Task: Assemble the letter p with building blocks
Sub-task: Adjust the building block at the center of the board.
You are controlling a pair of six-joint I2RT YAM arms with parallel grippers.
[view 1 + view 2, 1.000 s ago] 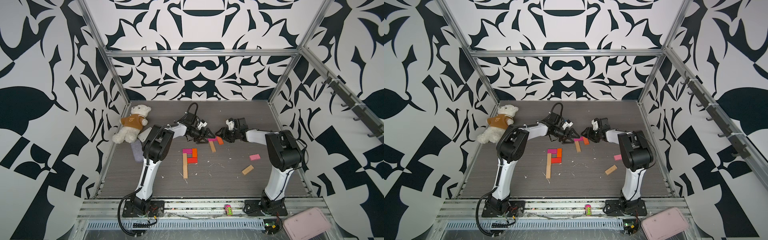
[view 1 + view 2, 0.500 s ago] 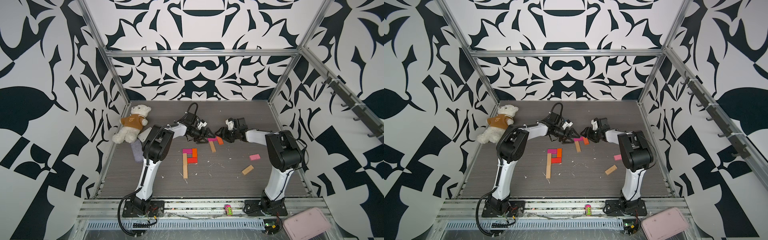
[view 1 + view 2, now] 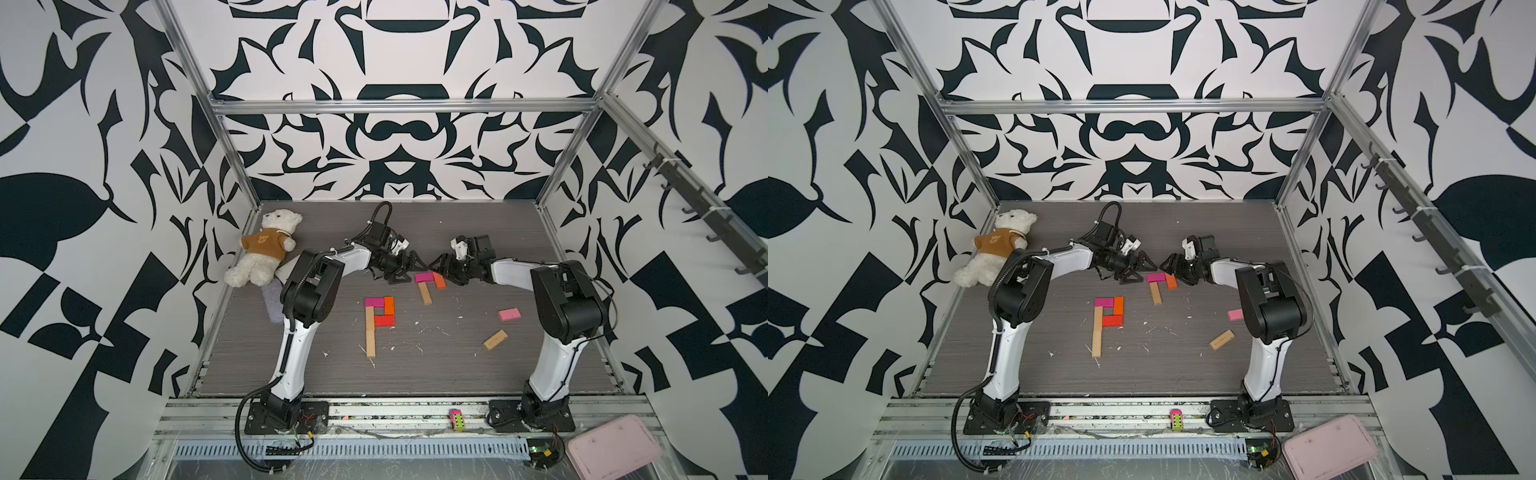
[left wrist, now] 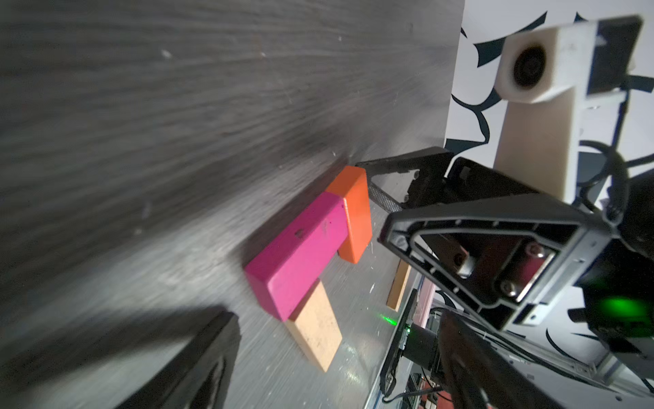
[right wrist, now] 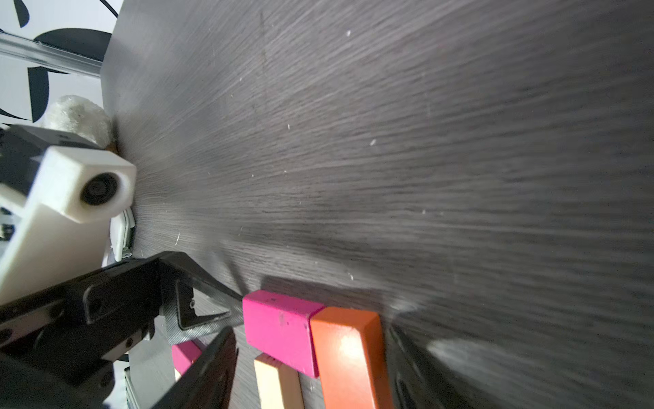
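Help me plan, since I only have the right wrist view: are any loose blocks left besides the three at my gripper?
Observer: Yes, a light pink block lies alone, off to the robot's right.
Operator: Any others?
Observer: A tan block lies loose and skewed, nearer the front than the pink one.
Operator: Is anything built already?
Observer: A complete-looking P of tan, magenta, orange and red blocks lies flat in the centre.
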